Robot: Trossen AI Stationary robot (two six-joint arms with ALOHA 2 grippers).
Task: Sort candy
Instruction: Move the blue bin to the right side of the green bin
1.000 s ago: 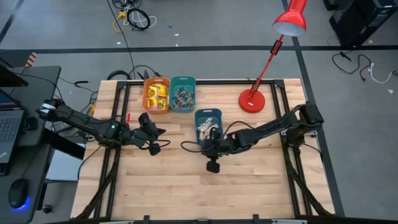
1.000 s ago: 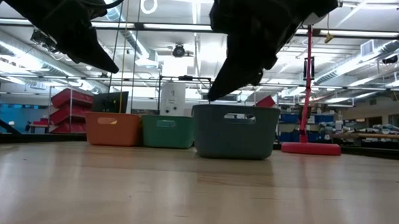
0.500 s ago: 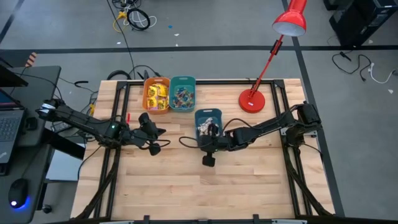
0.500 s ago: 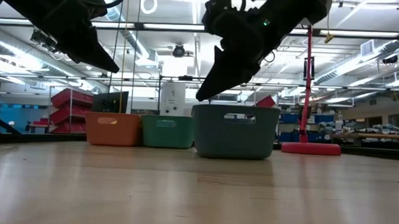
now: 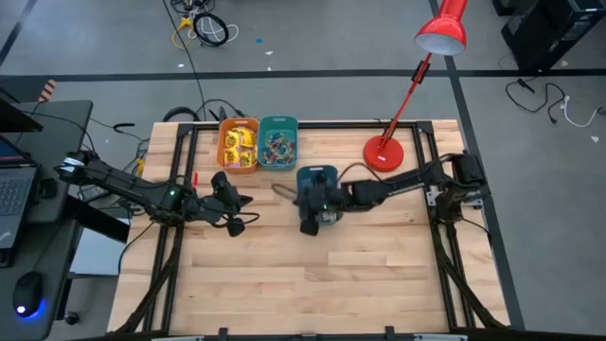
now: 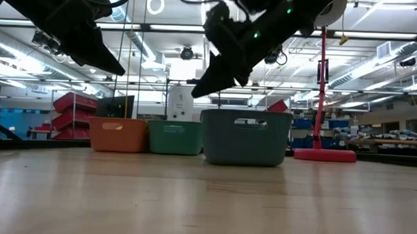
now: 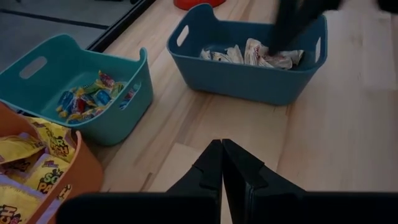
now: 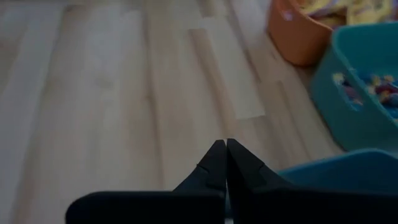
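The candy lies sorted in three bins at the far side. Yellow packets point(image 7: 25, 162) fill the orange bin point(image 5: 238, 144). Small coloured pieces point(image 7: 93, 99) are in the teal bin point(image 5: 277, 142). Pale whitish pieces point(image 7: 249, 55) are in the dark blue bin point(image 5: 317, 182). My right gripper point(image 5: 305, 224) hangs in the air over the blue bin's near-left corner, slanting down toward the table's left. It is shut with nothing in it point(image 8: 225, 146). My left gripper point(image 5: 244, 202) waits shut and empty point(image 7: 222, 144) in front of the orange bin, above the table.
A red desk lamp stands with its base point(image 5: 383, 152) at the far right of the table. The wooden table top point(image 5: 312, 284) lies in front of the bins. A black frame runs along the table's edges.
My right gripper has swung toward the table's left and far edge, from in front of the blue bin to over its near-left corner, turning as it went. It stayed shut.
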